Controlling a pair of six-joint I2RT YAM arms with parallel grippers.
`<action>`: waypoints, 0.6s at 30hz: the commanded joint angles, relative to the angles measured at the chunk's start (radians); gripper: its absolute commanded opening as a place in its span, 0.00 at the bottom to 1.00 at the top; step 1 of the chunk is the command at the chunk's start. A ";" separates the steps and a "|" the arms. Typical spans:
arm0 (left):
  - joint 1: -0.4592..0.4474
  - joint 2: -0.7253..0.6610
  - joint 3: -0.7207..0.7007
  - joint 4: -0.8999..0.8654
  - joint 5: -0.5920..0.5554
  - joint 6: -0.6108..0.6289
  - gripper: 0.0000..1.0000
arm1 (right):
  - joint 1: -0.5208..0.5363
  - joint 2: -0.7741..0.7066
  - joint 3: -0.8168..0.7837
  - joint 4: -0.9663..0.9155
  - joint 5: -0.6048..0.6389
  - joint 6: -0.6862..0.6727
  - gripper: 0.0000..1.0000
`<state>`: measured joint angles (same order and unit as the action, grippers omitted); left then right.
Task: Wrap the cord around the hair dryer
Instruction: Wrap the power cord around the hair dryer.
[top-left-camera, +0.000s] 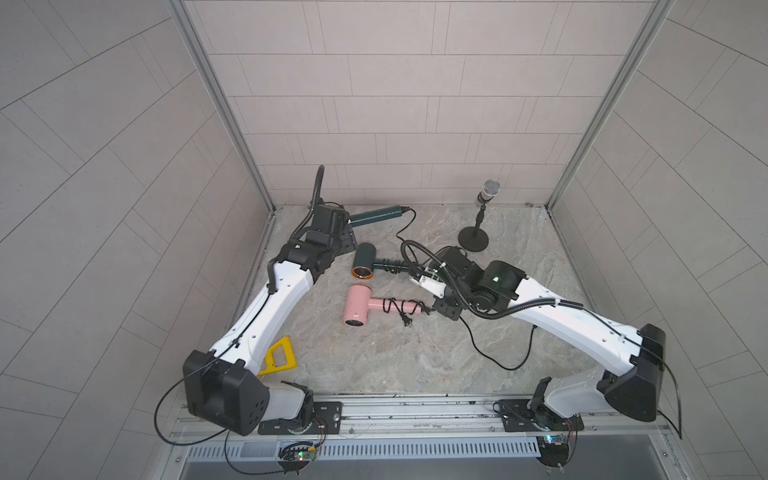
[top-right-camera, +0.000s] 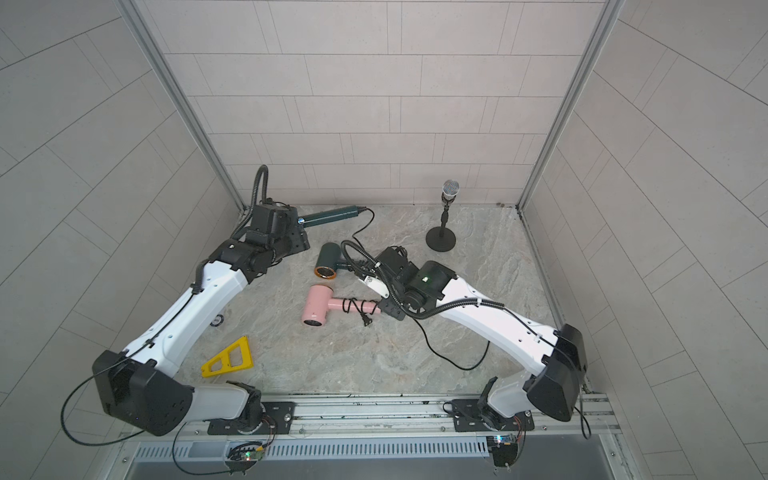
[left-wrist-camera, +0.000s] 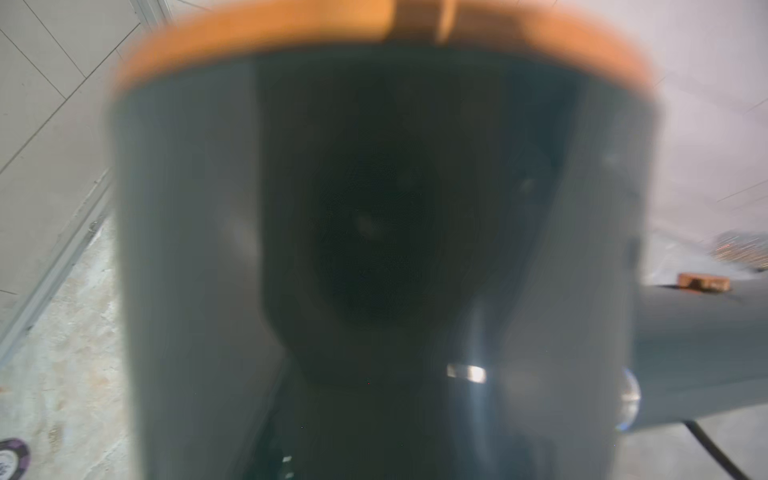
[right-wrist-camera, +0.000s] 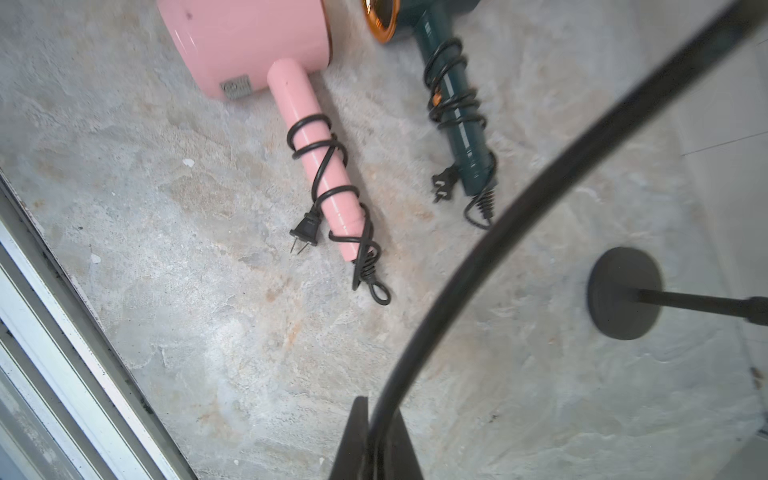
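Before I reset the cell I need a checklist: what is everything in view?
pink dryer: one, pink, centre, cord wrapped
near green dryer: one, dark green, behind pink dryer, cord wrapped
far green dryer: one, dark green, back left, held
cord: one, black, loose, from far green dryer, trailing right
mic: one, silver on black stand, back right
triangle: one, yellow, front left
chip: one, purple and white, left side
left gripper: shut on far green dryer
right gripper: shut on cord

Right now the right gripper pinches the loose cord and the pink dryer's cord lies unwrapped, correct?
No: the pink dryer has its black cord wound around the handle, as the right wrist view shows. The right gripper does pinch the loose cord.
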<state>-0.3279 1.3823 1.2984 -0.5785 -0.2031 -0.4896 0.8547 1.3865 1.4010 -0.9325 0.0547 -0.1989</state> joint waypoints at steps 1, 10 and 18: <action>-0.031 0.032 -0.008 0.075 -0.037 0.095 0.00 | -0.001 -0.026 0.089 -0.048 0.101 -0.163 0.00; -0.062 0.056 -0.007 0.010 0.410 0.336 0.00 | -0.187 0.015 0.171 -0.009 0.104 -0.267 0.00; -0.007 -0.026 -0.100 0.078 0.970 0.323 0.00 | -0.457 -0.003 0.040 0.140 -0.155 -0.137 0.00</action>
<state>-0.3653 1.4246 1.2278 -0.6025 0.4671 -0.1604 0.4553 1.4021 1.4811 -0.8528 0.0330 -0.4007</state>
